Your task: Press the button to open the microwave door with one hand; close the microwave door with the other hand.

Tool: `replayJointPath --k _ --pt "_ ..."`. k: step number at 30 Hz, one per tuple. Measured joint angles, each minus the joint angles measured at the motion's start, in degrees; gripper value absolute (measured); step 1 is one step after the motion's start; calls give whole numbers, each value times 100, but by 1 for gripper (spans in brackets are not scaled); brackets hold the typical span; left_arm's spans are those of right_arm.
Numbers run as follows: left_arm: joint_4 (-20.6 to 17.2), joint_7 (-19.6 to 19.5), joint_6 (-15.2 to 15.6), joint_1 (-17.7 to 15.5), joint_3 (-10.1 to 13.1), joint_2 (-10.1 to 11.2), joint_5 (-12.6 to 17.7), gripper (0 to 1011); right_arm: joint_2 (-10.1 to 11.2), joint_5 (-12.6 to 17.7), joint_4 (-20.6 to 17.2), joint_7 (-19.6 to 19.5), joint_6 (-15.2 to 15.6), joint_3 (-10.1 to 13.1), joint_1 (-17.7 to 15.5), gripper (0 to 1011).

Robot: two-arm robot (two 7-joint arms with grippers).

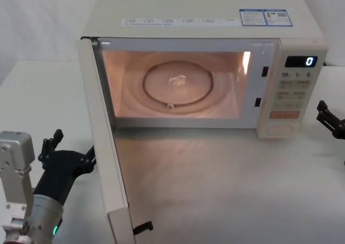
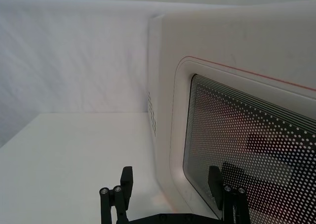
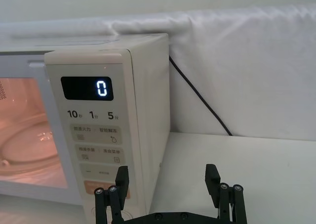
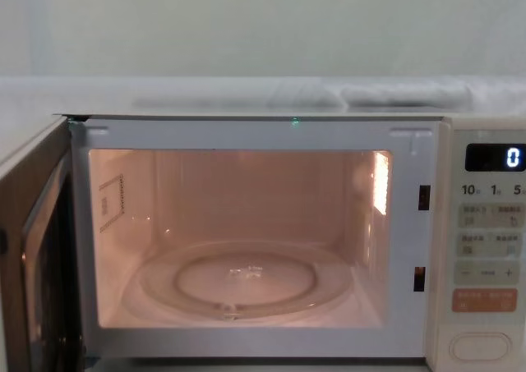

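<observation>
Currently we see the microwave (image 1: 205, 18) cavity lit, holding a glass turntable (image 4: 238, 282) and nothing else. The microwave door (image 1: 105, 147) hangs swung out on its left hinge, reaching toward 7 o'clock in the head view. Left gripper (image 1: 67, 150), fingers spread wide and holding nothing, sits just outside the door's outer face; its wrist view shows the dotted window (image 2: 247, 155) close ahead. Right gripper (image 1: 330, 120), also wide and empty, waits at 3 o'clock beside the control panel. The button (image 4: 481, 346) lies at the panel's bottom, plain from the chest. The display (image 3: 101, 88) reads 0.
</observation>
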Motion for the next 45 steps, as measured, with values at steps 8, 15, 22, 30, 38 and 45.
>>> replayJointPath --k 8,15,22,30,38,45 --pt "0 0 0 0 0 0 0 1001 0 0 0 0 0 0 0 1002" --pt "0 0 0 0 0 0 0 1001 0 0 0 0 0 0 0 1002" --pt "0 0 0 0 0 0 0 1001 0 0 0 0 0 0 0 1002" --pt "0 0 0 0 0 0 0 926 0 0 0 0 0 0 0 1002" --pt "0 0 0 0 0 0 0 695 0 0 0 0 0 0 0 1002" --pt "0 0 0 0 0 0 0 472 0 0 0 0 0 0 0 1002"
